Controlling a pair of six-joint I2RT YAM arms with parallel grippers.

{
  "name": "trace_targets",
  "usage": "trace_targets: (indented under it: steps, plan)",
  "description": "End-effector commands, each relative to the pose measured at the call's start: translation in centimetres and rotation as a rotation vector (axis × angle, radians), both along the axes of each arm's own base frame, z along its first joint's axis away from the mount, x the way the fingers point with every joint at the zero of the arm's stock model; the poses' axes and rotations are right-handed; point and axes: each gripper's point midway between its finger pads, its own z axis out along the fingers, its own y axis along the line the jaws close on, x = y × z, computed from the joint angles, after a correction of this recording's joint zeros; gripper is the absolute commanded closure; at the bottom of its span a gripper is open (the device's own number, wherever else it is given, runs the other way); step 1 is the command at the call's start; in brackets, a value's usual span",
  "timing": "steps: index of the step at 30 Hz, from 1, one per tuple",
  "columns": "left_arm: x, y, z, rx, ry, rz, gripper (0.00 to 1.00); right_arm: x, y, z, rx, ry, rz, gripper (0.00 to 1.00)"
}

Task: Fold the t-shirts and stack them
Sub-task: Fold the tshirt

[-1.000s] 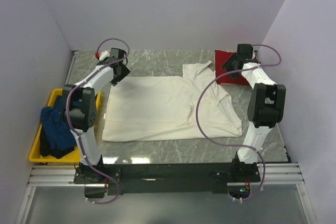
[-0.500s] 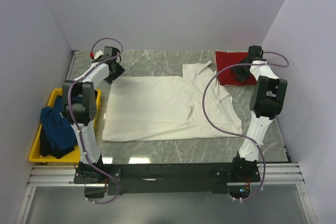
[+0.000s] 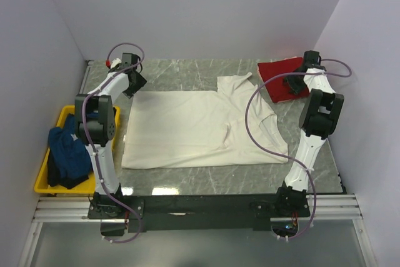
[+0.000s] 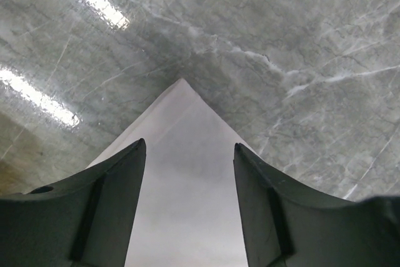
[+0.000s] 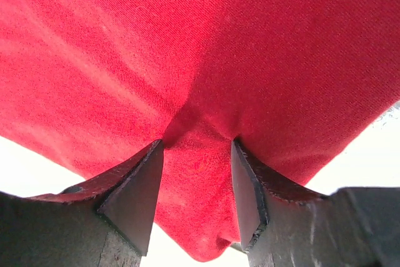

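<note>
The cream-white t-shirt (image 3: 194, 126) lies spread flat mid-table, one sleeve folded over at its right. My left gripper (image 3: 130, 84) hovers at its far left corner; in the left wrist view the jaws (image 4: 189, 148) stand open with the shirt's pointed corner (image 4: 184, 173) below and between them, untouched. The folded red t-shirt (image 3: 278, 76) lies at the far right. My right gripper (image 3: 294, 82) sits on its right side, and its fingers stand about half open over the red cloth (image 5: 206, 42). The dark blue t-shirt (image 3: 65, 154) is heaped in the tray.
A yellow plastic tray (image 3: 42, 182) stands at the table's left edge beside the left arm. Walls close in on the left, the back and the right. Bare marble (image 3: 181, 73) shows behind the cream shirt, and the arms' rail runs along the near edge.
The right arm has swung outward to the right over the red shirt, which has turned and shifted slightly. The left gripper has drifted left and back to the cream shirt's corner.
</note>
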Motion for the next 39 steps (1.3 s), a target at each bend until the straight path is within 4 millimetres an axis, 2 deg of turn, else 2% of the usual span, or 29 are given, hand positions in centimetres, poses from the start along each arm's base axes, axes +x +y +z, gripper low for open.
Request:
trace_targets:
  steps: [1, 5, 6, 7, 8, 10, 11, 18, 24, 26, 27, 29, 30, 31, 32, 35, 39]
  plan:
    - [1.0, 0.3, 0.8, 0.002, -0.014, 0.01, 0.37, 1.0, -0.5, 2.2, 0.0, -0.07, 0.02, 0.45]
    - [1.5, 0.6, 0.6, 0.012, -0.009, 0.043, 0.39, 2.1, 1.4, 5.4, -0.015, -0.178, 0.093, 0.46]
    - [2.0, 0.7, 0.6, 0.011, -0.014, 0.048, 0.39, 2.2, 1.9, 7.2, -0.034, -0.21, 0.108, 0.45]
    - [2.0, 0.8, 0.5, 0.017, -0.006, 0.057, 0.4, 2.4, 2.3, 8.1, -0.056, -0.226, 0.128, 0.45]
    - [2.5, 0.8, 0.9, 0.017, -0.019, 0.063, 0.4, 2.5, 3.4, 9.7, -0.07, -0.256, 0.156, 0.45]
    - [2.7, 0.8, 0.4, 0.015, -0.01, 0.079, 0.43, 2.6, 4.1, 11.1, -0.096, -0.283, 0.178, 0.45]
    - [2.9, 0.9, 0.7, 0.023, -0.012, 0.087, 0.43, 2.7, 5.2, 12.4, -0.101, -0.311, 0.2, 0.45]
    - [3.1, 1.2, -0.3, 0.089, 0.03, 0.131, 0.48, 3.4, 9.6, 15.1, -0.092, -0.378, 0.302, 0.45]
    - [2.9, 0.8, -1.9, 0.101, 0.057, 0.132, 0.49, 4.5, 13.4, 14.9, -0.077, -0.381, 0.401, 0.45]
    - [3.1, 0.9, -2.2, 0.104, 0.062, 0.136, 0.49, 4.8, 14.1, 13.8, -0.087, -0.356, 0.425, 0.45]
    - [3.0, 0.9, -2.9, 0.108, 0.077, 0.138, 0.5, 5.0, 14.7, 14.0, -0.095, -0.36, 0.44, 0.45]
    - [3.0, 1.0, -3.0, 0.119, 0.083, 0.14, 0.51, 5.1, 15.6, 12.5, -0.109, -0.325, 0.477, 0.45]
    - [2.9, 1.1, -3.3, 0.126, 0.09, 0.14, 0.52, 5.3, 15.5, 12.6, -0.118, -0.327, 0.482, 0.45]
    - [2.9, 1.1, -3.4, 0.13, 0.093, 0.14, 0.54, 5.2, 15.4, 11.9, -0.126, -0.304, 0.496, 0.45]
    - [2.8, 1.2, -3.5, 0.136, 0.093, 0.14, 0.54, 5.2, 16.7, 10.8, -0.127, -0.283, 0.523, 0.45]
    - [2.5, 1.5, -3.7, 0.152, 0.104, 0.142, 0.6, 5.1, 17.1, 9.3, -0.136, -0.245, 0.552, 0.45]
    - [2.0, 1.8, -3.7, 0.161, 0.119, 0.151, 0.8, 5.3, 16.9, 8.4, -0.171, -0.212, 0.575, 0.45]
